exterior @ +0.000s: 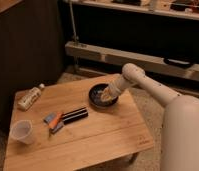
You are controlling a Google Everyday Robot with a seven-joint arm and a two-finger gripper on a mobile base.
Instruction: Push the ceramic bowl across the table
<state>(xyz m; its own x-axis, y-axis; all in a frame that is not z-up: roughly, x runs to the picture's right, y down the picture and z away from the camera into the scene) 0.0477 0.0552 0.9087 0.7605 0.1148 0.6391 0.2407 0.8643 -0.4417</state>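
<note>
Hand [109,93] dips into the ceramic bowl [94,95] near the far edge of the worktop [105,136]; its opening cannot be told. Left of the bowl sit a black bar [75,115], a bottle [30,98] and a plastic cup [21,131].

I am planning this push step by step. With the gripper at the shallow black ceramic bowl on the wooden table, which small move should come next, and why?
Probably a short push toward the camera. The gripper sits at the shallow round black ceramic bowl, which lies near the far edge of the light-brown wood-plank table; bare wood lies nearer.
</note>
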